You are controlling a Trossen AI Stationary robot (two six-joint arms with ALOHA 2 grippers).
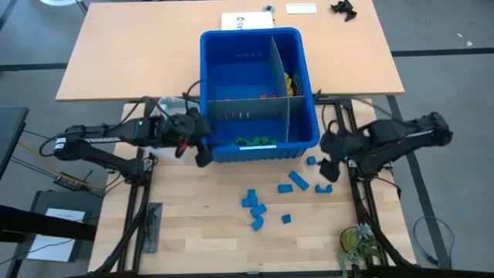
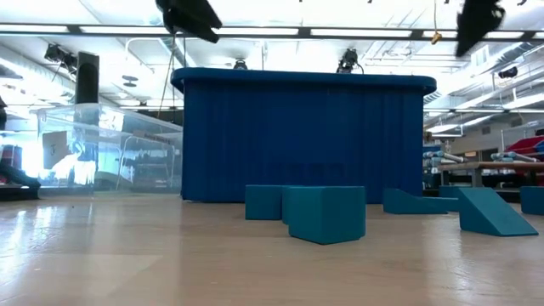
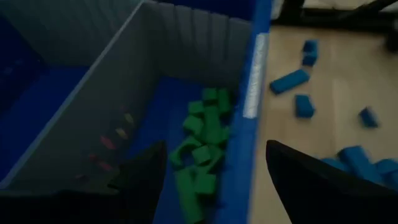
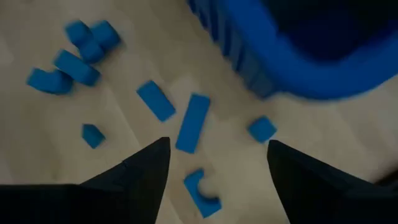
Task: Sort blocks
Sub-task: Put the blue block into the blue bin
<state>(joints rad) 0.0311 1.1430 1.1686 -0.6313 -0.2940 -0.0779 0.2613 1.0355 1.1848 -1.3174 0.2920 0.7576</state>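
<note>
A large blue bin [image 1: 258, 93] with grey dividers stands mid-table. Its near compartment holds green blocks [image 3: 202, 149]; yellow blocks [image 1: 289, 81] and red blocks [image 1: 266, 96] lie in the farther ones. Several blue blocks [image 1: 262, 205] are scattered on the wooden table in front of the bin. My left gripper [image 1: 202, 150] hovers open at the bin's near left corner, above its near wall [image 3: 252, 93]. My right gripper [image 1: 328, 166] hovers open off the near right corner, above a long blue block [image 4: 193, 122] and an arch-shaped one [image 4: 200, 190]. Neither holds anything.
A clear plastic tub [image 2: 110, 153] stands left of the bin. Papers [image 1: 245, 21] and a dark object [image 1: 345, 9] lie on the far table. A small plant [image 1: 356, 243] sits at the near right corner. A blue wedge [image 2: 493, 212] lies on the right.
</note>
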